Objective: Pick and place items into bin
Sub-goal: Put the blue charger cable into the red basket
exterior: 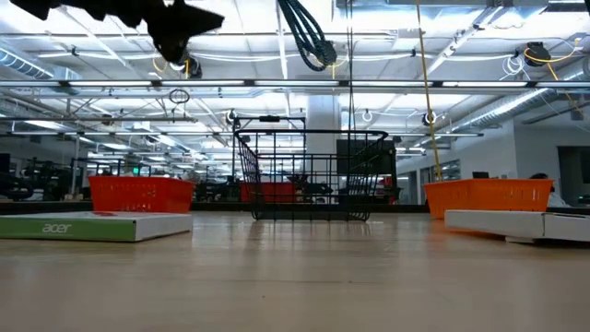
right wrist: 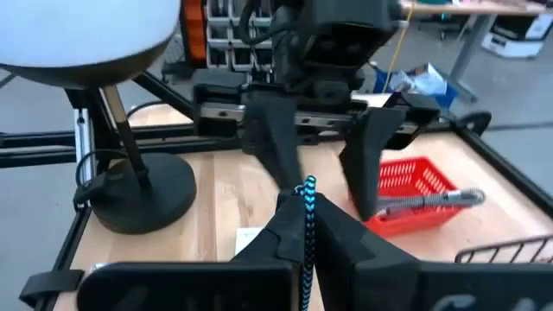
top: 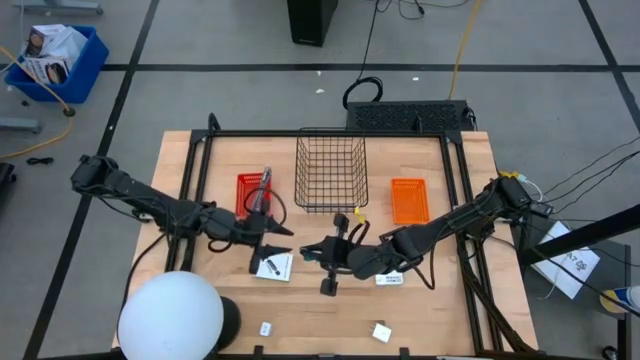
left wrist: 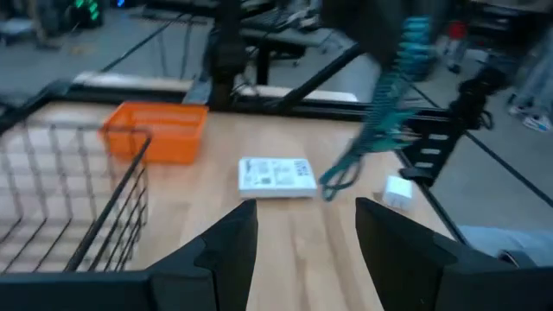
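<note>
My right gripper (right wrist: 308, 203) is shut on the teal-and-black braided cord (right wrist: 308, 226) near the table's middle (top: 312, 252). My left gripper (left wrist: 302, 220) is open and faces it from the left (top: 283, 240), holding nothing. One white card (top: 272, 266) lies flat below the left gripper. Another card (top: 390, 279) lies under the right arm and also shows in the left wrist view (left wrist: 276, 175). The grey strip (right wrist: 425, 200) rests across the red bin's rim. Two tiny white blocks (top: 265, 328) (top: 382, 332) sit near the table's near edge. My right gripper pinches the braided cord between its two shut fingers, which lie along it. The cord's tip (right wrist: 308, 184) pokes out just past the fingertips. In the left wrist view the cord (left wrist: 389, 95) slants downward, and its lower end (left wrist: 335, 180) hangs above the table.
A wire basket (top: 330, 175) stands at the far middle of the table, with a red bin (top: 250, 195) to its left and an orange bin (top: 410, 200) to its right. A lamp with a white dome (top: 170, 315) stands at the near left corner. Bare wood lies between the blocks.
</note>
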Controlling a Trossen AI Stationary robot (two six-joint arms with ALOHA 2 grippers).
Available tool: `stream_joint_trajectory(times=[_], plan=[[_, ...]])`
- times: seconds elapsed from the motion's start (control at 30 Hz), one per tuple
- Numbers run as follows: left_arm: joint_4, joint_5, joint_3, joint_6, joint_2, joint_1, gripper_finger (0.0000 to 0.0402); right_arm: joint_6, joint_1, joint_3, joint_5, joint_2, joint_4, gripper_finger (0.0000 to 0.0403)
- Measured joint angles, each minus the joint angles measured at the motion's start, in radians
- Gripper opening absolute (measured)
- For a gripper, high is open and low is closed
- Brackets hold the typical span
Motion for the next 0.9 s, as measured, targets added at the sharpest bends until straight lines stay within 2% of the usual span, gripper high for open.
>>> stream_joint_trajectory(times=[0.27,0.43,0.6,0.73,0.9], plan=[[0.116,-0.008,0.0,0.066,0.033,-0.068,0.02,-0.117,-0.003,0.0,-0.015,0.0,0.159,0.0003],[0.167,-0.047,0.001,0.068,0.061,-0.06,0.02,-0.134,-0.023,-0.004,-0.083,0.0,0.217,0.0003],[0.209,-0.045,0.0,0.052,0.106,-0.037,0.02,-0.149,-0.048,-0.017,-0.103,0.0,0.265,0.0003],[0.277,-0.011,0.001,0.044,0.151,-0.022,0.02,-0.14,-0.074,-0.034,-0.166,0.0,0.312,0.0003],[0.331,0.025,0.001,0.044,0.18,-0.014,0.02,-0.125,-0.092,-0.066,-0.166,0.0,0.347,0.0003]])
